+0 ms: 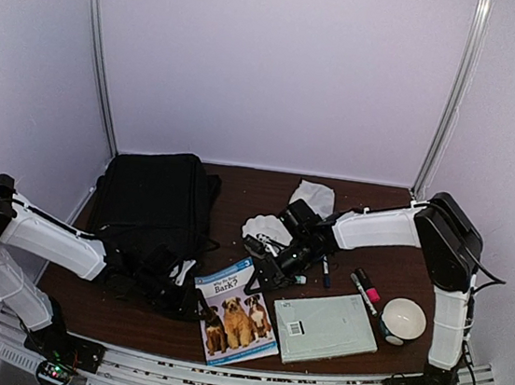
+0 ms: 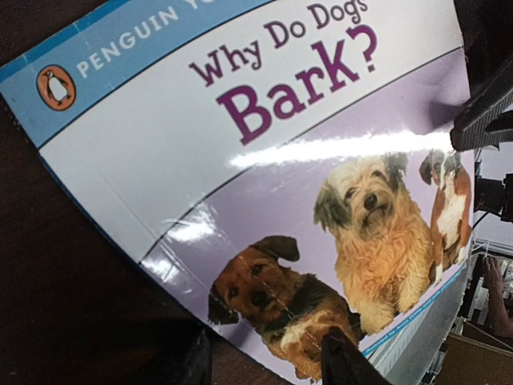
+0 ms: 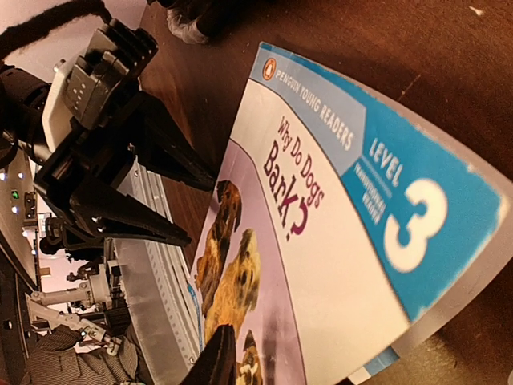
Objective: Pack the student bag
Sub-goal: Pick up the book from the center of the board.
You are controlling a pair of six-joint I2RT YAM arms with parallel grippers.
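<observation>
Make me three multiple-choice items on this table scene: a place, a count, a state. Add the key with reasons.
1. Dogs on the book cover? A two; B three; C five.
2. The white bowl stands: A on the book; B right of the pale notebook; C at the far left corner.
3. The left arm's fingers are: A spread apart; B shut on a marker; C wrapped in cloth.
Key: 1 B, the left wrist view shows three dogs. 2 B, the top view shows it just right of the notebook. 3 A, the right wrist view shows a gap between them.
</observation>
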